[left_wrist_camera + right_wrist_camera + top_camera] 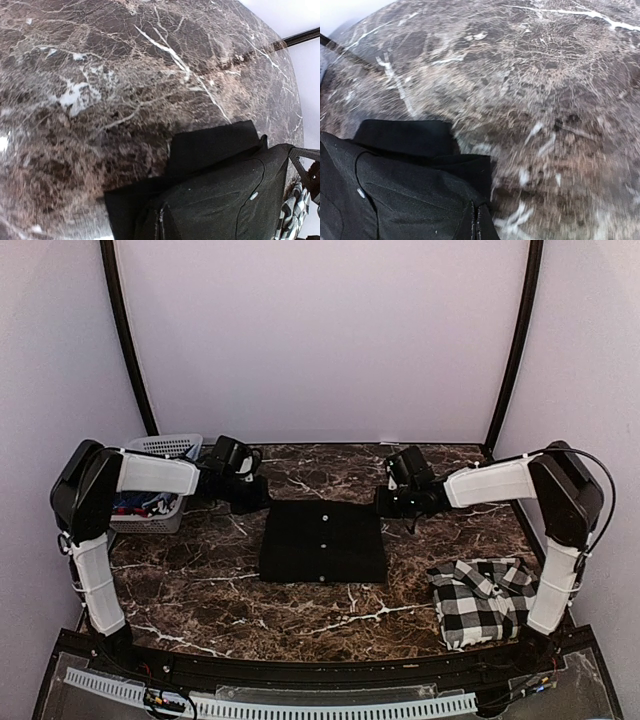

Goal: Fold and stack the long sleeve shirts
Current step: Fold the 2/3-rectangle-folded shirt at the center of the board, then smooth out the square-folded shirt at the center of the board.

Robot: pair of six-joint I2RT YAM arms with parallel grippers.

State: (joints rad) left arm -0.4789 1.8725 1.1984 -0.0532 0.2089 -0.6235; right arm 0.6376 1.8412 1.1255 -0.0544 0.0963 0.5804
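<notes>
Centrally, black shirt (322, 540) lay folded flat; checked shirt (482, 600) folded at 4 o'clock. Left gripper (250, 492) pressed together at black shirt's 10 o'clock corner; right gripper (388, 502) likewise together at 2 o'clock corner.

The black shirt (300, 550) at the middle of the surface (200, 580) is one plain colour, broken only by a row of small white buttons (322, 543). The checked shirt (483, 600) near the front right corner is in bold black-and-white squares. The surface is patterned like dark brown marble, laced with white and pale tan veins; at its back left edge is a white lattice basket (165, 447) with red, blue and white showing inside. The left arm (155, 473) and right arm (490, 483) are white with black joints, and the walls (330, 340) are a pale lilac-white crossed by black poles (130, 340).
</notes>
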